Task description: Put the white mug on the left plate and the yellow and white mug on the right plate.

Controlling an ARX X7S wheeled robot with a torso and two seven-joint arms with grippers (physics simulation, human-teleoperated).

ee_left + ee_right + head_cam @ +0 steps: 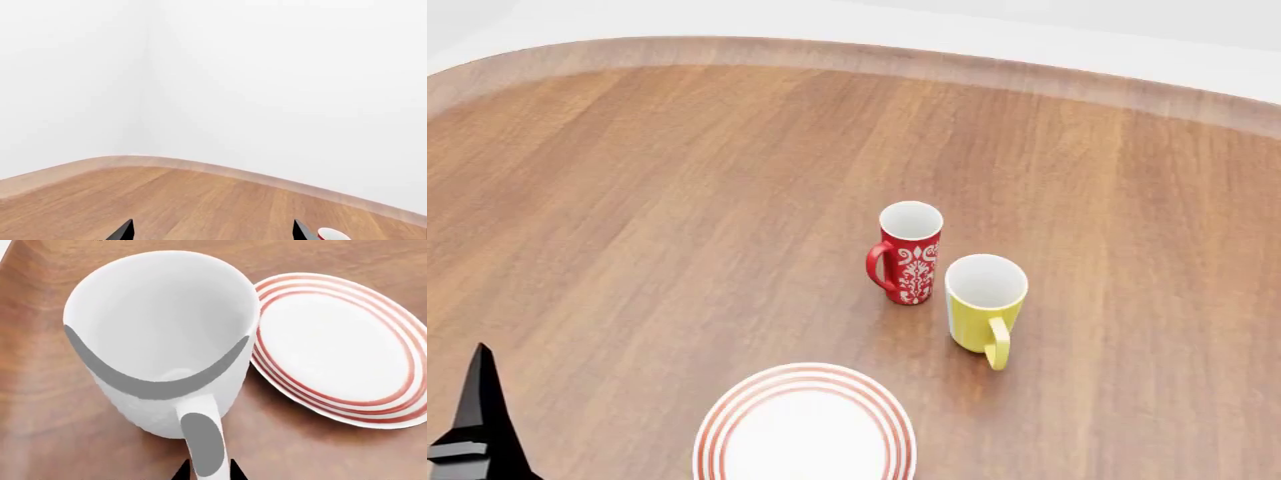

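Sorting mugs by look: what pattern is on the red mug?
White ornamental pattern on the red mug, clearest in the head view.

Left plate (805, 425) cut off by head view's bottom edge; right jaws' tips barely visible beneath white mug (163, 340).

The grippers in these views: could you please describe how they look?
Little shows. The left gripper has flat, matte black fingers tapering to sharp points; in the head view a grey band crosses one near its base. Of the right gripper, only two small black tips show. No cables or markings are visible.
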